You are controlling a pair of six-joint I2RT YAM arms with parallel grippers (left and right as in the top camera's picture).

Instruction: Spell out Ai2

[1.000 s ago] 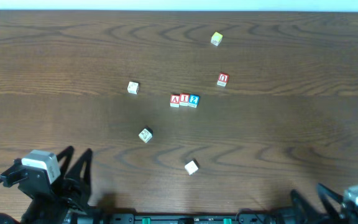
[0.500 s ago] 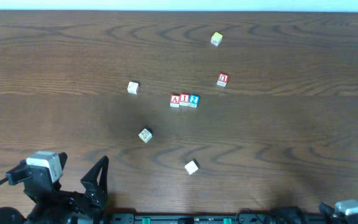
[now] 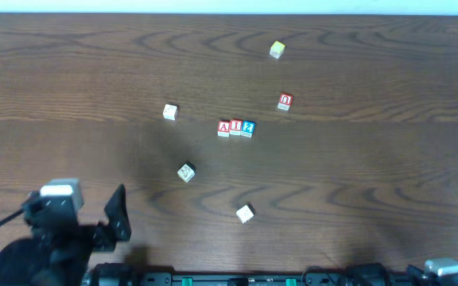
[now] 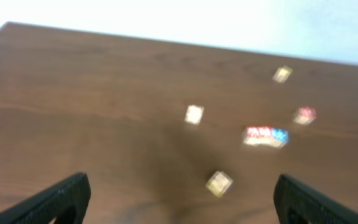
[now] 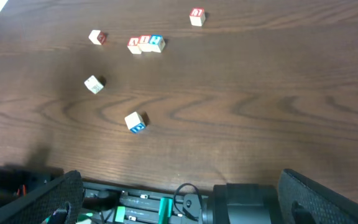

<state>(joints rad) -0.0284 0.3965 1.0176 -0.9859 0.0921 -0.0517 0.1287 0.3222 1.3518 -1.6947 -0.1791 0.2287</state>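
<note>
Both claws hung empty near the bottom edge of the overhead frame, the left gripper (image 4: 180, 202) and the right gripper (image 5: 180, 193) each with fingers spread wide. The block row (image 3: 236, 128) lay well beyond them at frame centre, its long axis left-to-right. Its touching blocks read A, I, 2, and the left arm looked somewhat nearer.

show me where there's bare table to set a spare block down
Widest bare stretch: the whole right side of the table, right of the red block. Also the left side, left of the white block. Crowded around the A-I-2 row mid-table.
</note>
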